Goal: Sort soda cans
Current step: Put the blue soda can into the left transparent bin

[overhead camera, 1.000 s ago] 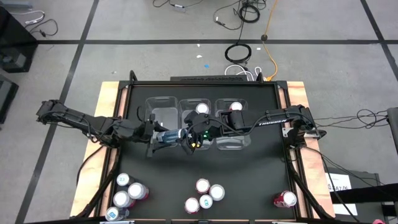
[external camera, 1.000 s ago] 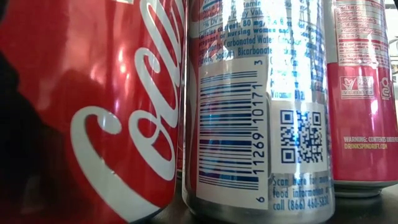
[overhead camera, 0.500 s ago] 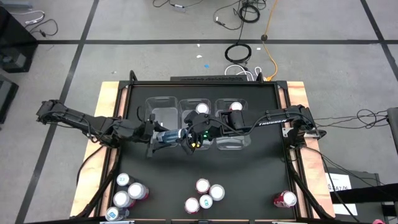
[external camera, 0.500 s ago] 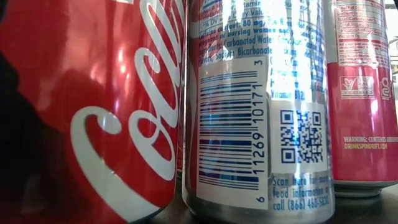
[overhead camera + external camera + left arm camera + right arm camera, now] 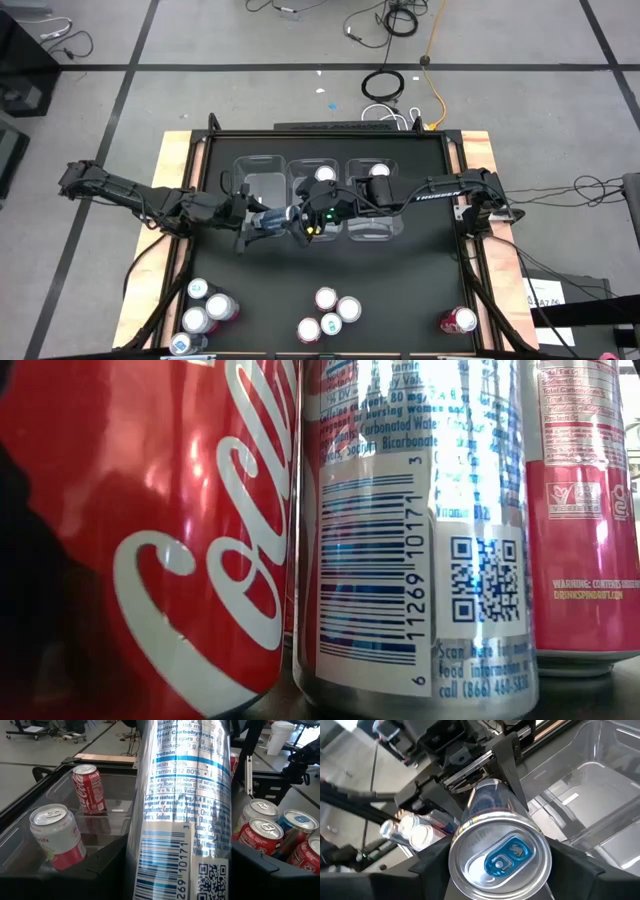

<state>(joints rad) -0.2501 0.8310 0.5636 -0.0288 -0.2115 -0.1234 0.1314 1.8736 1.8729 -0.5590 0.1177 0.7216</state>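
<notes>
Left gripper (image 5: 262, 222) holds a blue can (image 5: 277, 219) lying on its side in the air, just in front of the row of clear bins (image 5: 262, 188) at the middle of the tabletop (image 5: 420, 280). From the other side the right gripper (image 5: 300, 222) meets the same can end-on; its wrist view shows the can's silver top (image 5: 500, 854) sitting between its fingers (image 5: 427, 862), but whether they press on it I cannot tell. This looks like a hand-over between the arms. To do it well, one gripper should be firmly closed on the can before the other lets go, and the can kept level so it does not slip. Two bins already hold a can each (image 5: 325, 175). More cans wait in clusters near the front edge (image 5: 207, 305).
</notes>
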